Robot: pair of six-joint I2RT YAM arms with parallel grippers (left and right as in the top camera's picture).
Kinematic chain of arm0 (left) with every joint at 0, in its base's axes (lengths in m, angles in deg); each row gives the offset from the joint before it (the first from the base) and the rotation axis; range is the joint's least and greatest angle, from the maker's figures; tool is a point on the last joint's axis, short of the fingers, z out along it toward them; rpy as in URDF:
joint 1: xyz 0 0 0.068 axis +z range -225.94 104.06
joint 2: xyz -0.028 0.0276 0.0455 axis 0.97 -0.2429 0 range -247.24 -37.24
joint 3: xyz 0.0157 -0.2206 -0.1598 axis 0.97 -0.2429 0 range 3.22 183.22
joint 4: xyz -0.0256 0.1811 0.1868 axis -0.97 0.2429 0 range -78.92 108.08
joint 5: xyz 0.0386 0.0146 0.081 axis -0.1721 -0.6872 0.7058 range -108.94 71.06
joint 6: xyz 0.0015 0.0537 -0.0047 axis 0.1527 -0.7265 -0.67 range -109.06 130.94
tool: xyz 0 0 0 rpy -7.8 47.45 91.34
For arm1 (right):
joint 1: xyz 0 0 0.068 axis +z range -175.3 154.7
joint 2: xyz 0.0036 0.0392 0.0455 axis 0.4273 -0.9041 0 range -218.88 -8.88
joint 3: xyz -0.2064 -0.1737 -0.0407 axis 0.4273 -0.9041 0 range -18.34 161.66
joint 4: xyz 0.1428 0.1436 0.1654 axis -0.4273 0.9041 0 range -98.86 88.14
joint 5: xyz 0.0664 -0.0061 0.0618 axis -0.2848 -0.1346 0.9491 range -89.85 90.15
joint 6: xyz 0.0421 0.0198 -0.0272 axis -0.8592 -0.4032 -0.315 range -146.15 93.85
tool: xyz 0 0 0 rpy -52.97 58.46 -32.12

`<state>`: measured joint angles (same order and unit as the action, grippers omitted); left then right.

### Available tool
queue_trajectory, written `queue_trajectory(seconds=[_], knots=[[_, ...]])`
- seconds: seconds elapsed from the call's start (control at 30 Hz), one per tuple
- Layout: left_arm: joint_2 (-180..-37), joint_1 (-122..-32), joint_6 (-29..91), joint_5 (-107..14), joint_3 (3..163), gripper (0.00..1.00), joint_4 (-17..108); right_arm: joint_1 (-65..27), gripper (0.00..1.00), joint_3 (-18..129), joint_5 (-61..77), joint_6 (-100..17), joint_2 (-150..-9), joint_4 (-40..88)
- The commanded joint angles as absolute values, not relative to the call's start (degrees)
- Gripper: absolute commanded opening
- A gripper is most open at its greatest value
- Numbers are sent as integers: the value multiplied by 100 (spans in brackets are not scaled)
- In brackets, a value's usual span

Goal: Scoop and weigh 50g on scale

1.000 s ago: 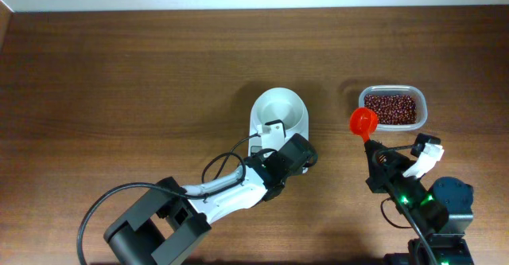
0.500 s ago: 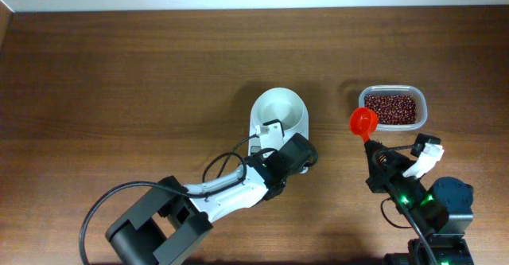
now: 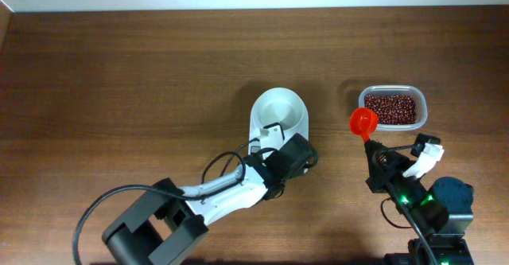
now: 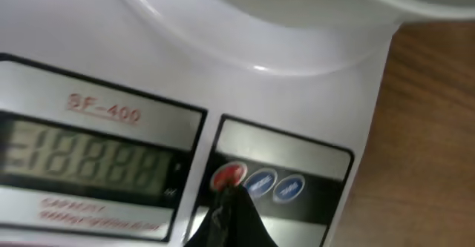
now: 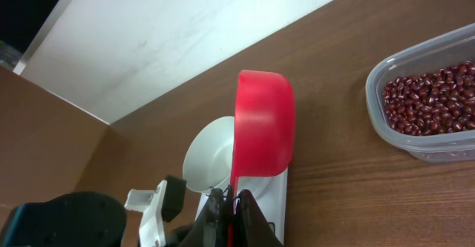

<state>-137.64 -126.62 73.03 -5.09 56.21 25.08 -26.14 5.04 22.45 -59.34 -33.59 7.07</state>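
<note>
Pressing scale's point(image 3: 278, 112) red button point(image 4: 227, 176) with closed left gripper point(image 4: 231, 213), holding scoop point(image 5: 263, 121) tight in right gripper point(image 5: 232, 205); possibly slipping onto blue button point(image 4: 261, 182).

White bowl-topped scale point(image 3: 278, 115) sits upright; red-brown beans point(image 3: 390, 108) lie heaped apart from it.

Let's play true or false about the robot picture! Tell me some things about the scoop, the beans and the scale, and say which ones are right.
1. The beans sit in the clear tub. True.
2. The bowl on the scale is full of beans. False: the bowl is empty.
3. The right tool holds the red scoop. True.
4. The left tool is dipping into the tub. False: it is shut, with its tip at the scale's red button.
</note>
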Motion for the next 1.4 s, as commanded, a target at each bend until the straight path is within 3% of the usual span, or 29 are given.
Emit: queue_trajectory(seconds=[0.0,0.1,0.17,0.23,0.3,0.37,0.4,0.47,0.53,0.67,0.73,0.83,0.93,1.0,1.1,1.2,1.37], knots=[[-12968,-12679,6754,-524,5567,0,2950,-2660,4,611,2193,-5892,-3381,689],[-12182,-12681,5947,-577,5567,0,3498,-2662,4,611,2191,-5892,-3453,683],[-11565,-12679,4887,-677,5567,9,3894,-2660,4,611,2193,-5895,-3558,683],[-10896,-12664,3679,-758,5584,29,4510,-2660,4,611,2193,-5895,-3673,683],[-10466,-12539,3471,-761,5639,34,4941,-2660,4,611,2195,-5901,-3739,683],[-9594,-12082,3108,-944,5840,46,5653,-2660,4,611,2197,-5965,-3816,680],[-9336,-11919,3056,-1060,5890,54,5769,-2660,4,611,2219,-5965,-3824,680],[-8792,-11617,3056,-896,5892,99,5870,-2660,4,611,2245,-6006,-3824,683],[-8376,-11440,3056,-221,5892,99,6119,-2660,4,611,2328,-6279,-3824,683],[-8184,-11422,3058,-68,5877,99,6274,-2660,4,611,3113,-6478,-3824,683],[-8188,-11422,3058,59,5877,99,6237,-2660,4,611,3340,-7123,-3824,707],[-8188,-11425,3058,-57,5877,99,6248,-2662,4,611,3421,-7210,-3824,768],[-8188,-11425,3016,-905,5877,99,6285,-2660,4,611,3423,-7208,-3824,788],[-8230,-11414,1736,-1425,5897,99,6287,-2660,4,611,3426,-7178,-3824,934],[-8416,-11160,791,-2295,6165,99,6499,-2660,4,611,3434,-7116,-3824,1120],[-8888,-10535,74,-2306,6793,99,7347,-2660,4,611,3496,-7116,-3824,1240],[-9513,-9940,-55,-2240,7156,99,7590,-2662,4,611,3898,-7440,-3824,1417]])
